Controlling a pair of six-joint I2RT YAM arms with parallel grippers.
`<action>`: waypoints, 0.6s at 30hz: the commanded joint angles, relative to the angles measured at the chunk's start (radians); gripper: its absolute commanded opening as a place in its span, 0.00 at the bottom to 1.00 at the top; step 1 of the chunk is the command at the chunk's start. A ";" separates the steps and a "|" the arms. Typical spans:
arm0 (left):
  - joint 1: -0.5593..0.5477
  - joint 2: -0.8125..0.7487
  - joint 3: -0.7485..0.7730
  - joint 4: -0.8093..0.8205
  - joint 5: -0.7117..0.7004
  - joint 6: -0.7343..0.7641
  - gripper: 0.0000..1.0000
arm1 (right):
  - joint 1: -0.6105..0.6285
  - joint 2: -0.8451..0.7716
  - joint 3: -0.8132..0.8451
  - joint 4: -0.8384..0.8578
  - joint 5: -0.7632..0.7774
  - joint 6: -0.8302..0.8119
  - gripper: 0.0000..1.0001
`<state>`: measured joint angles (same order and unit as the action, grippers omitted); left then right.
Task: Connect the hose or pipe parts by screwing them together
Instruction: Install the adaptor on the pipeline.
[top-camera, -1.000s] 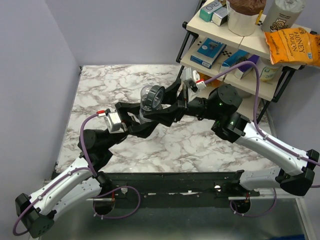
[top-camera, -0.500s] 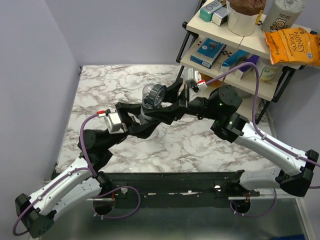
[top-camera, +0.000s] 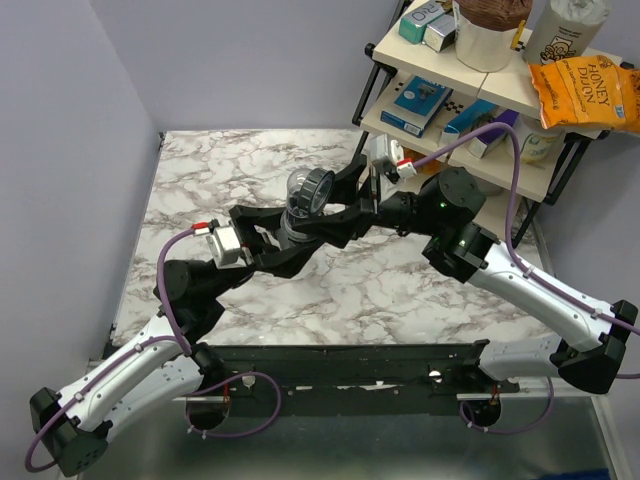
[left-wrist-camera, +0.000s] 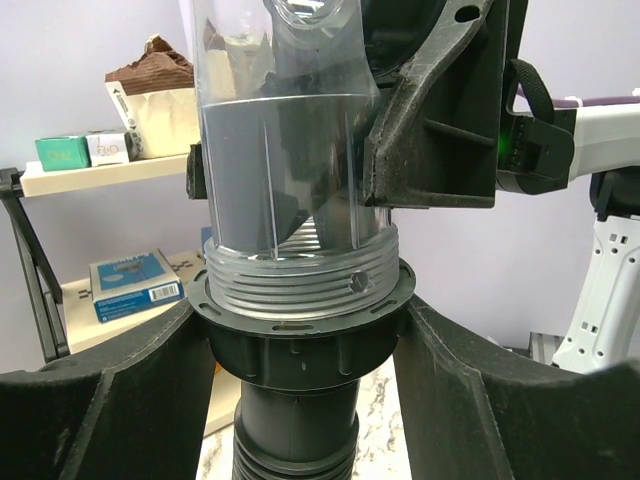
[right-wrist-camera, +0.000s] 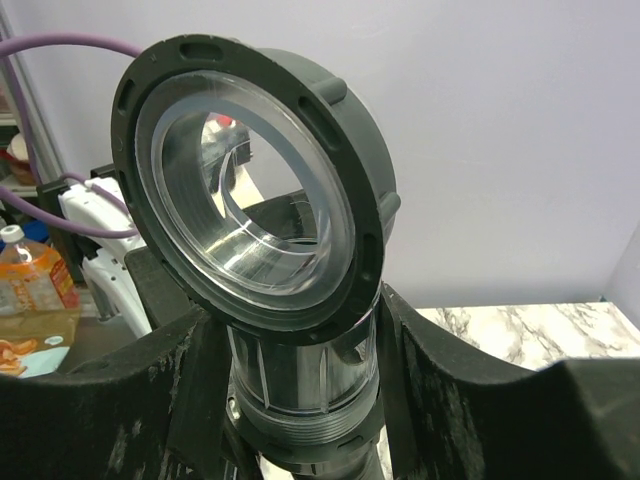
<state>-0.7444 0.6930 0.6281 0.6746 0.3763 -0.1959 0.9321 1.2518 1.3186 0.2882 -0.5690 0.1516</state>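
1. Your left gripper comes in from the left. Its jaws are clamped on the black collar nut, one finger on each side and touching it.
2. The ribbed hose drops out of the bottom of that nut. Only its top shows in the left wrist view.
3. The clear fitting stands upright on the nut, with its lower end seated in it. Several turns of thread are exposed above the nut's rim, so it's not screwed home.
4. A black ring nut caps the fitting's angled branch. It's tilted toward the right wrist camera, and you can see through the bore.
5. The joined parts sit between both grippers, over the middle of the marble table. You can't tell whether the hose touches the surface.
6. Your right gripper comes in from the right. Its jaws are closed on the fitting's clear body just above the threads, one finger on each side.
7. The shelf rack with boxes is at far right, well apart from the parts.
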 joint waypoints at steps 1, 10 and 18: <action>-0.001 -0.009 0.041 0.091 0.000 0.000 0.00 | -0.007 0.001 -0.033 -0.031 -0.061 -0.003 0.01; -0.001 0.005 0.068 0.091 -0.082 -0.004 0.00 | -0.007 -0.009 -0.104 0.008 -0.039 -0.001 0.01; -0.001 0.007 0.073 0.129 -0.034 0.004 0.00 | -0.012 0.008 -0.099 -0.095 -0.100 -0.024 0.01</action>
<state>-0.7464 0.7128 0.6281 0.6483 0.3653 -0.1921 0.9188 1.2274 1.2339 0.3515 -0.5770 0.1413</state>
